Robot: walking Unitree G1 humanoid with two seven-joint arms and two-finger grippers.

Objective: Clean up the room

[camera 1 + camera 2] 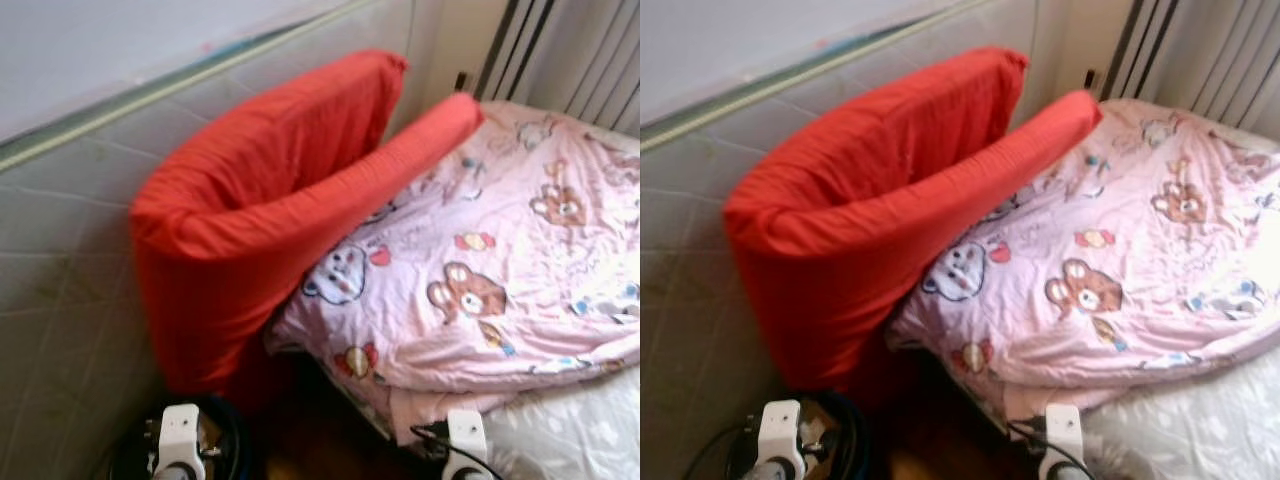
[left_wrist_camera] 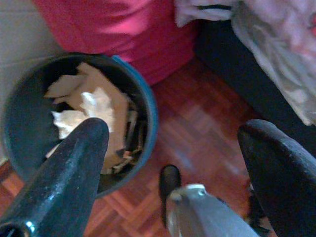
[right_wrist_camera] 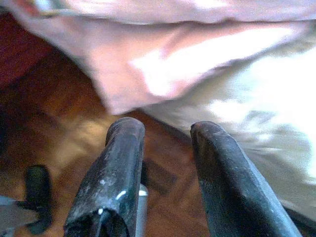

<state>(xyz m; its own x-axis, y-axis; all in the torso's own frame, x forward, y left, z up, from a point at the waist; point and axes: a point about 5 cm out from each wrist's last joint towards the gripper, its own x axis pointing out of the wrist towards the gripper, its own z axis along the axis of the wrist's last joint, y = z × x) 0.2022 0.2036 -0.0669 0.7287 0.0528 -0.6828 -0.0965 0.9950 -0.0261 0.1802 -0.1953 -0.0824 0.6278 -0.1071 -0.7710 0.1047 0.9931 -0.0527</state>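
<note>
The left gripper point(image 2: 173, 143) is hovering above the round dark-blue waste bin point(image 2: 148, 106), and its two black fingers point(image 2: 74, 168) are standing wide apart with nothing between them. The waste bin is sitting on the reddish-brown parquet floor point(image 2: 207, 128) and is holding crumpled white and beige paper scraps point(image 2: 91, 106). In the head views the bin point(image 1: 225, 440) is showing at the lower edge, directly below the large red fabric-covered folded cushion point(image 1: 270, 200).

The red cushion is standing upright on the floor and leaning against the pale quilted mattress panel point(image 1: 70, 260) that is lining the wall on the robot's left. Its upper fold is extending diagonally and resting on the pink cartoon-bear printed quilt point(image 1: 500, 260). The quilt is lying rumpled on the bed, and one corner is hanging over the bed edge above the floor. A white textured bed sheet point(image 1: 570, 430) is showing beneath the quilt at the near right.

The right gripper point(image 3: 163, 163) is hovering above the bed edge, near the overhanging pink quilt corner point(image 3: 148, 64). Its fingers point(image 3: 116, 168) are separated by a narrow gap and are gripping nothing. A pale curtain with dark stripes is hanging behind the head of the bed.
</note>
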